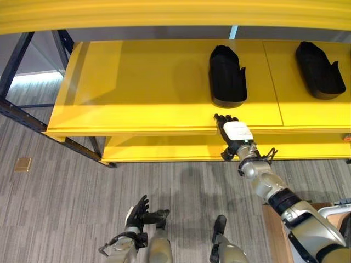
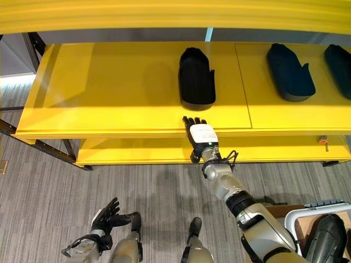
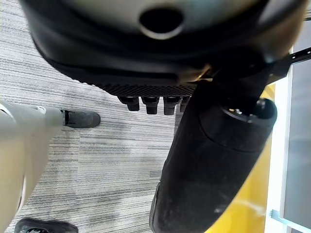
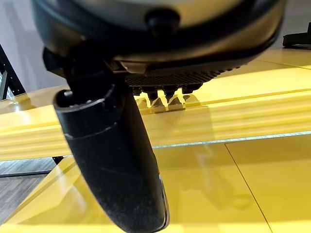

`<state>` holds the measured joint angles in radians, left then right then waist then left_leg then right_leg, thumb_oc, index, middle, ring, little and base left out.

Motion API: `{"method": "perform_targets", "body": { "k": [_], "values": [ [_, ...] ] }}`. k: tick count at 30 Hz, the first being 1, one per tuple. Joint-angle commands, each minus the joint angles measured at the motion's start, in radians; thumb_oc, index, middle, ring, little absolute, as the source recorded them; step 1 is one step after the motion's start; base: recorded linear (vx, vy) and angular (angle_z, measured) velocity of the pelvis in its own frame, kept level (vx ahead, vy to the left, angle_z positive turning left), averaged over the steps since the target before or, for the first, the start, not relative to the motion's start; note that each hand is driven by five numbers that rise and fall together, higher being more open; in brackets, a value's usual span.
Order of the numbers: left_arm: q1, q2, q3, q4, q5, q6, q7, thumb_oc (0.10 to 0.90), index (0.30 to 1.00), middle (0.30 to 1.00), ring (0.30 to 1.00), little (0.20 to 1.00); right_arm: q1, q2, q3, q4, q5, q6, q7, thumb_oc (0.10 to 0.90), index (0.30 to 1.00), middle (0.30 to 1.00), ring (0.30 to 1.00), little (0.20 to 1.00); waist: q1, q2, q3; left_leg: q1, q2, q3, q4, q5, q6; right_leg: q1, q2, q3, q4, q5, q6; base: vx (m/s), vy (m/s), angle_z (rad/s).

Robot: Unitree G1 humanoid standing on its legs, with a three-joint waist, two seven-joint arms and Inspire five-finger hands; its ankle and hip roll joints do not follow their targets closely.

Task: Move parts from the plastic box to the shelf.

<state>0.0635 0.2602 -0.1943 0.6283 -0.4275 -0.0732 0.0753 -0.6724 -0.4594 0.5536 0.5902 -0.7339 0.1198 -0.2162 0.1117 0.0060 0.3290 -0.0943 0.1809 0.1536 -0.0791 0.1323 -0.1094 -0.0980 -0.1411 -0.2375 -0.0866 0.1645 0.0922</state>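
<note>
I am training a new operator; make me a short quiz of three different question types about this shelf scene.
1. True or false: the right robot hand is holding a black part.
2. Multiple choice: where is the nearest black part relative to the right robot hand?
A) on the floor
B) on the yellow shelf, just beyond the fingertips
C) inside the plastic box
3. Fill in: the left robot hand hangs low over the grey ____.

Key:
1. False; it is open and empty at the shelf's front edge.
2. B
3. floor
</note>
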Motion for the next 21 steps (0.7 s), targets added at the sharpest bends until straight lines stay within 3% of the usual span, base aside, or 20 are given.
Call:
{"method": "perform_targets", "body": {
  "k": [1, 21],
  "values": [
    [-0.016, 0.059, -0.044, -0.047, -0.023, -0.072, 0.004, 0.9, 1.0, 1.0, 1.0, 1.0, -0.185, -0.052, 0.015, -0.016, -0.022, 0.002, -0.073, 0.9, 1.0, 1.0, 1.0, 1.0, 0.012, -0.022, -0.024, -0.031, -0.025, -0.021, 0.02, -0.011, 0.04, 0.008, -0.05, -0.048, 0.096, -0.069, 0.016, 0.0, 0.006, 0.03],
    [-0.033, 0.078, -0.067, -0.057, -0.044, -0.087, 0.019, 0.9, 1.0, 1.0, 1.0, 1.0, -0.311, -0.086, 0.045, 0.175, 0.034, 0.02, -0.099, 0.9, 1.0, 1.0, 1.0, 1.0, 0.034, -0.013, 0.011, -0.063, -0.037, -0.029, 0.02, -0.012, 0.048, -0.034, -0.057, -0.046, 0.115, -0.07, 0.019, 0.0, 0.002, 0.01]
  ]
}}
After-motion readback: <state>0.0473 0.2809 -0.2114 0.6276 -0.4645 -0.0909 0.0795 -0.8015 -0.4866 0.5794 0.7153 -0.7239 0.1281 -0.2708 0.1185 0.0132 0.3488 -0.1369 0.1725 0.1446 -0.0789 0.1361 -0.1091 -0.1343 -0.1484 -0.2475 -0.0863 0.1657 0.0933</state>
